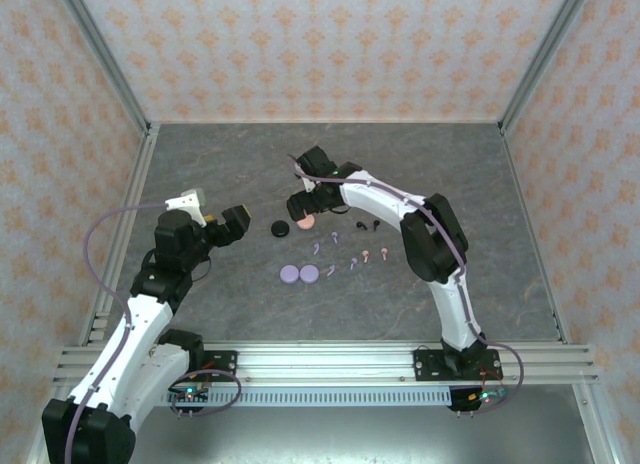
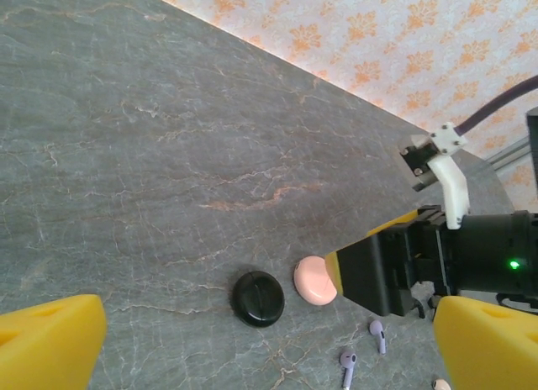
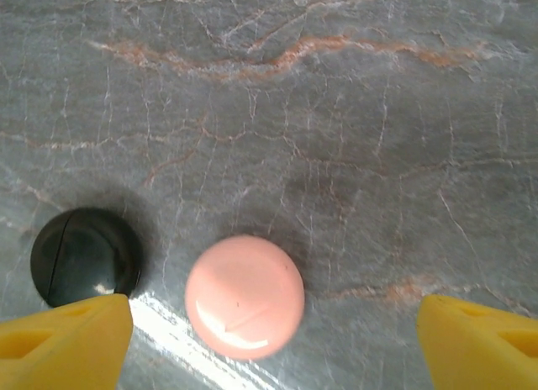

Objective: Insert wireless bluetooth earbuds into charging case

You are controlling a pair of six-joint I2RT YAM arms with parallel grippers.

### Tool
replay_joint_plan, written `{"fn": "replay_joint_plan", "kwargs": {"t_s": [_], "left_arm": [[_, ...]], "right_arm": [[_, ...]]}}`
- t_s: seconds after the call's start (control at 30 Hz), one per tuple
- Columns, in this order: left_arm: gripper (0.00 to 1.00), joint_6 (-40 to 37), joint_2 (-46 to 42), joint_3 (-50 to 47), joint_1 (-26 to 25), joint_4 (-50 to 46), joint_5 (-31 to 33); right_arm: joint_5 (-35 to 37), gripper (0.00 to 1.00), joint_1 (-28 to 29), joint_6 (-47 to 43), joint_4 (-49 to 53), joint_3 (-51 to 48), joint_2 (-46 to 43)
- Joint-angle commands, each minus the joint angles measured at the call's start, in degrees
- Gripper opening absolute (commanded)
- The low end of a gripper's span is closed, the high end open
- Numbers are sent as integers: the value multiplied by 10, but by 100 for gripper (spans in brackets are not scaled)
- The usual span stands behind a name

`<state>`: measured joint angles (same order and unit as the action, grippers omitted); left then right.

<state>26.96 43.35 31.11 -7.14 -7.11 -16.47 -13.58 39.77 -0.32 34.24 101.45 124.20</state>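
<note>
Nearest the bases, two lilac discs (image 1: 300,274) lie touching side by side. They may be one case opened flat, but they are too small to tell. Just beyond, the earbuds (image 1: 350,252) lie loose on the tabletop (image 1: 200,164), none in any case. The lilac earbuds (image 2: 377,331) are on the left, two pink earbuds (image 1: 375,254) are on the right, and two black earbuds (image 1: 365,224) lie a bit farther out.

The left claw (image 1: 228,222) hangs left of the group, well apart from the buds, fingers spread with nothing between them. Its wrist view looks across at the black puck (image 2: 258,298) and the pink puck (image 2: 313,281), which sit near each other, not touching, both shut. The right claw (image 1: 300,206) hovers over the pink puck, jaws spread wide and empty. In the right wrist view the pink puck sits between the yellow fingertips (image 3: 67,348), and the black puck is beside the left one.

My read of the step: early, an approach on the pink puck, with no bud inserted yet. The next move calls for lowering to straddle the puck and closing on its rim. The lid then has to come open before any bud goes in. The left claw is probably needed to steady it or fetch a pink bud. The puck looks glossy and rounded, so it could squirt out of a pinch.

In the way: the black puck is close beside the pink one, and a finger could knock it on the way down. The black earbuds lie near the right arm's wrist.
</note>
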Motion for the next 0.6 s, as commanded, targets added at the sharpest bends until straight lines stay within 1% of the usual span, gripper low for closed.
{"fn": "replay_joint_plan", "kwargs": {"t_s": [0.0, 0.13, 0.27, 0.57], "left_arm": [[100, -9, -11, -4, -3, -19, 13], [100, -9, -15, -5, -3, -20, 15], [100, -8, -15, -5, -3, -19, 17], [100, -4, -13, -5, -3, -20, 18]], "right_arm": [[33, 89, 4, 38, 20, 37, 26], [55, 89, 10, 51, 37, 69, 59], [58, 88, 15, 60, 48, 88, 82], [66, 88, 23, 60, 66, 79, 91]]}}
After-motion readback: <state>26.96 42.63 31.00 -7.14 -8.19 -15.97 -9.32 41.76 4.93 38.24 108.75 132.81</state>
